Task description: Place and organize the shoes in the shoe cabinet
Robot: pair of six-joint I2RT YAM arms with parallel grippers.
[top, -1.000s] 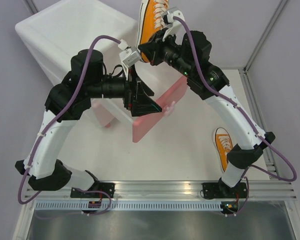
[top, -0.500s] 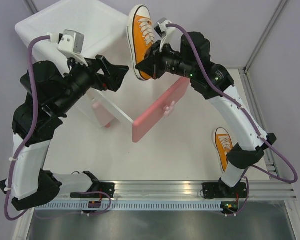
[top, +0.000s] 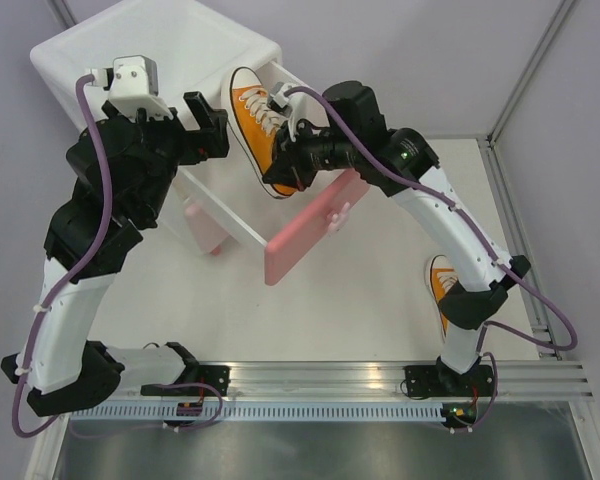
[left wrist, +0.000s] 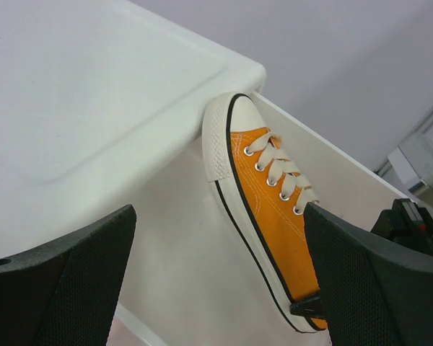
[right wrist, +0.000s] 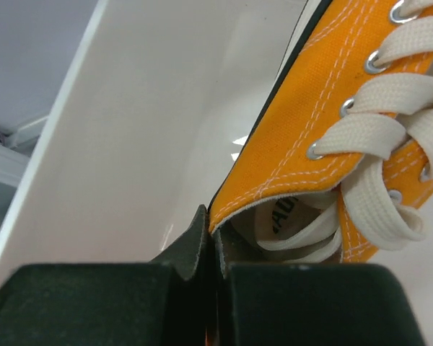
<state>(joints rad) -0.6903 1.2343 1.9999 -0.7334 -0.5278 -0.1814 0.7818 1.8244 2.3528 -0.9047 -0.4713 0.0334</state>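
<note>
**Right gripper (top: 286, 168) clamped on an orange shoe (top: 254, 118) over the open drawer (top: 310, 225)**

The right gripper's fingers (right wrist: 191, 249) are pressed together on the shoe's heel collar, one inside the opening and one outside, as the right wrist view shows. The shoe hangs tilted, toe pointing away from the arms, laces up toward the top camera and white sole edge toward the left arm. In the left wrist view its toe cap lies just beside the rounded top corner of the cabinet (top: 150, 50), with the drawer's white inside behind it. Whether the shoe touches the drawer I cannot tell. The drawer is pulled well out, its pink front turned toward the arms.

The left gripper (top: 212, 122) is spread wide and holds nothing. It hovers by the cabinet's top front edge, just beside the shoe, its two black fingers (left wrist: 72, 281) framing the shoe in its own camera.

A second shoe (top: 438, 283), also orange, lies on the table (top: 380, 300) at the right, well apart from the cabinet and partly hidden by the right arm
</note>
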